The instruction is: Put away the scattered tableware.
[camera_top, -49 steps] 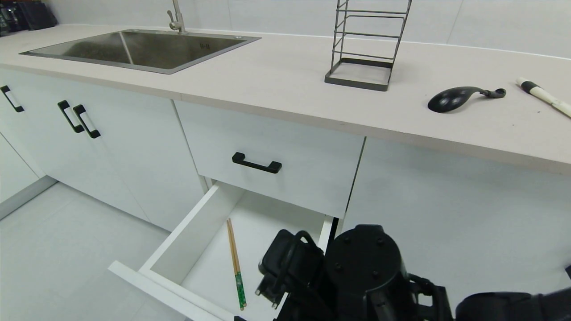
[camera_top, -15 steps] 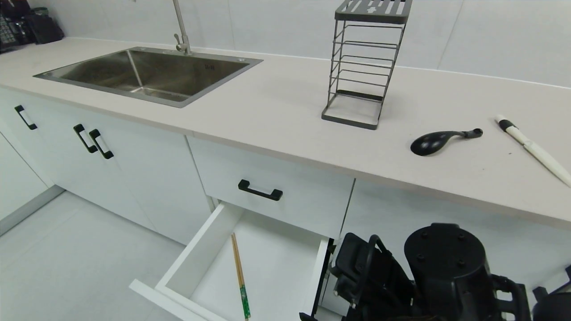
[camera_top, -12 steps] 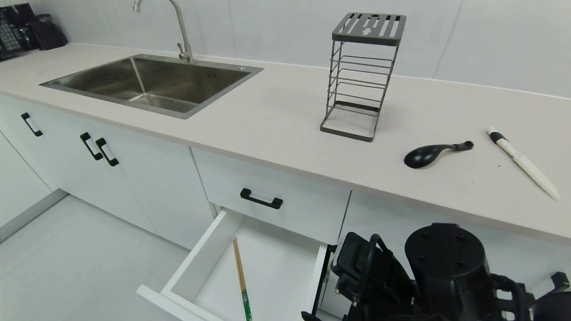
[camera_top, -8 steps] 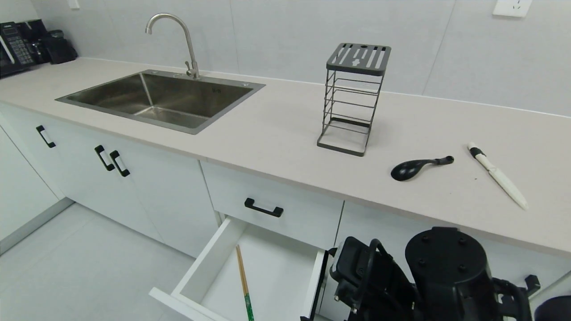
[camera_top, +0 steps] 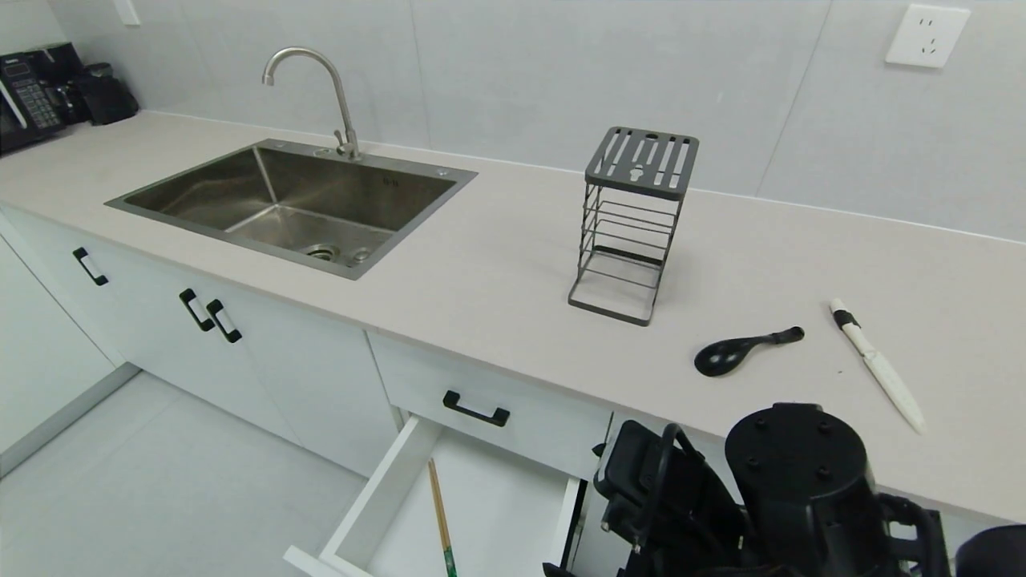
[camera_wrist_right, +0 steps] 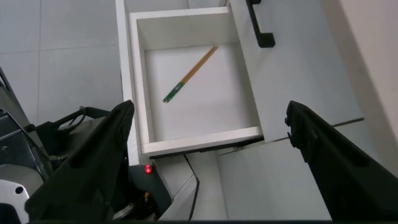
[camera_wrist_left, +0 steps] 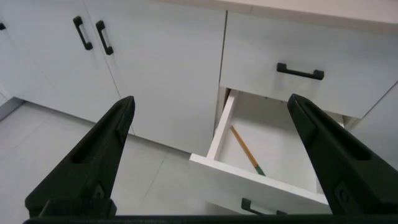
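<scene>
Status: one item stowed, two outstanding, both grippers empty.

The lower drawer (camera_top: 373,501) stands pulled out below the counter (camera_top: 497,264), evidently left open as the receiving place. A pair of chopsticks (camera_top: 438,513) lies flat on its floor, near its left wall. The black spoon (camera_top: 741,350) and the white knife (camera_top: 875,365) lie on the counter to the right of the wire rack (camera_top: 633,224), near each other but apart, and neither is touched. The rack's slotted top suggests it is meant for the knife, while the spoon probably belongs in the drawer. The left gripper (camera_wrist_left: 210,99) and the right gripper (camera_wrist_right: 210,107) hang low before the cabinets at the drawer, jaws spread wide and carrying nothing, which suits a fresh pick-up. The next reach must rise to counter height, probably by the right arm.
</scene>
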Robot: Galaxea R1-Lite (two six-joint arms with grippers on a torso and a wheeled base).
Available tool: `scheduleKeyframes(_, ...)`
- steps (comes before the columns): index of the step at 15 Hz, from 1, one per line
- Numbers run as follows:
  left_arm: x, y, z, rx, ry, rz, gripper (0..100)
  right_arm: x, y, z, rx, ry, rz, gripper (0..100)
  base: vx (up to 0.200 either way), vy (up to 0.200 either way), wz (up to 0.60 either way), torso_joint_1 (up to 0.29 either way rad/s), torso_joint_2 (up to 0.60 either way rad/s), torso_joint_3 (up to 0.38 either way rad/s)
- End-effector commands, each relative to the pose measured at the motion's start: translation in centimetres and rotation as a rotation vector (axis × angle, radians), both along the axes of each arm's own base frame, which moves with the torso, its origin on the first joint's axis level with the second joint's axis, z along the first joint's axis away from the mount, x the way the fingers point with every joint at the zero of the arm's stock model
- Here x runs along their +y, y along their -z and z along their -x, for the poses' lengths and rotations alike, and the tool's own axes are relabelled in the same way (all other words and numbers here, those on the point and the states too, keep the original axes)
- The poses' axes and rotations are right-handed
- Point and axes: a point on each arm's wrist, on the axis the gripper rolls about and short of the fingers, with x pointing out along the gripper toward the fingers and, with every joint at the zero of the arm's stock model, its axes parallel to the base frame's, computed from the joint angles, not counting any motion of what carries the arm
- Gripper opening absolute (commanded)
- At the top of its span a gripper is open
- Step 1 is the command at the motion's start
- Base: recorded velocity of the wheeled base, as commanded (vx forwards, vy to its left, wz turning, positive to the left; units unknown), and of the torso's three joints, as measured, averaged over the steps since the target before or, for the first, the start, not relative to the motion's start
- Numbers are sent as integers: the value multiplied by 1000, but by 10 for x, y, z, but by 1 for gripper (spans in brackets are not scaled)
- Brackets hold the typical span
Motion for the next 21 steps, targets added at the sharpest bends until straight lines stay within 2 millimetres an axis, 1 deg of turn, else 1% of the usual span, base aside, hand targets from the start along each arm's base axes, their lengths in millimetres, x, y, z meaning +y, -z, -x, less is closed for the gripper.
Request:
scheduleKeyframes(1, 0, 0, 0, 1, 0, 0, 100, -1, 3, 1, 5, -1, 9, 100, 0, 0, 0, 286, -525, -261)
scheduleKeyframes(4, 0, 0, 0, 1, 0, 0, 100, -1, 3, 1, 7, -1, 12, 100, 0, 0, 0, 290, -549, -268)
scheduleKeyframes(6, 0, 0, 0, 1, 0, 0, 100, 5, -3, -4, -5, 0, -10, 100, 0, 0, 0, 273, -527, -249)
scheduleKeyframes(8, 0, 0, 0, 1, 0, 0, 100, 6, -2, -10, -2, 13, -12, 100, 0, 0, 0, 102, -200, -97)
scheduleKeyframes(11, 0, 0, 0, 1, 0, 0, 100, 2, 2, -10, 17, 17, 1, 100, 0, 0, 0, 24, -44, -19)
scheduleKeyframes(12, 0, 0, 0, 1, 0, 0, 100, -5, 4, -17, 55, 9, -15, 100, 0, 0, 0, 0, 0, 0)
scheduleKeyframes(14, 0, 0, 0, 1, 0, 0, 100, -13, 8, -21, 102, -27, -33, 100, 0, 0, 0, 0, 0, 0)
scheduleKeyframes(15, 0, 0, 0, 2, 0, 0, 100, -17, 10, -23, 107, -13, -28, 100, 0, 0, 0, 0, 0, 0)
scheduleKeyframes(19, 0, 0, 0, 2, 0, 0, 100, -19, 10, -22, 113, 5, -47, 100, 0, 0, 0, 0, 0, 0)
scheduleKeyframes(21, 0, 0, 0, 1, 0, 0, 100, -22, 8, -23, 131, 48, -71, 100, 0, 0, 0, 0, 0, 0)
